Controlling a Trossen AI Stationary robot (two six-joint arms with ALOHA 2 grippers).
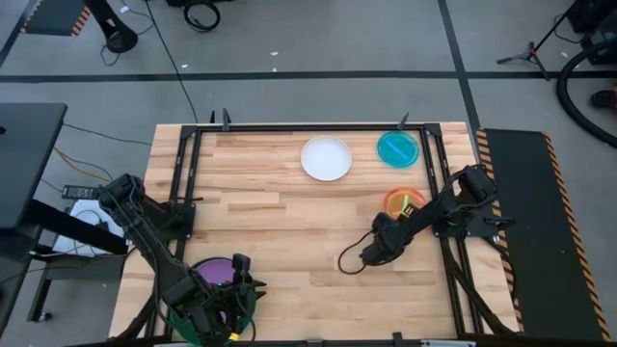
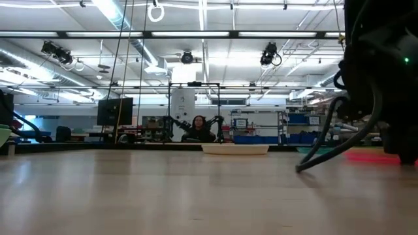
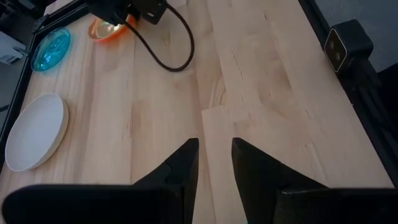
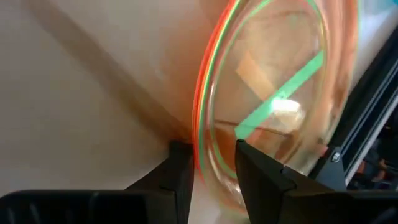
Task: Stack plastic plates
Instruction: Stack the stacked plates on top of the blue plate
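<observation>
Two fingers of the right tool [image 4: 205,165] straddle the orange plate's [image 4: 273,93] rim at the table's [image 1: 289,222] right edge. Left tool [image 3: 214,162], released, hovers near the purple plate [image 1: 214,271].

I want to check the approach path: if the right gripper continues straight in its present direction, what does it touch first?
The right gripper would meet the orange plate first; its rim already sits between the open fingers.
</observation>
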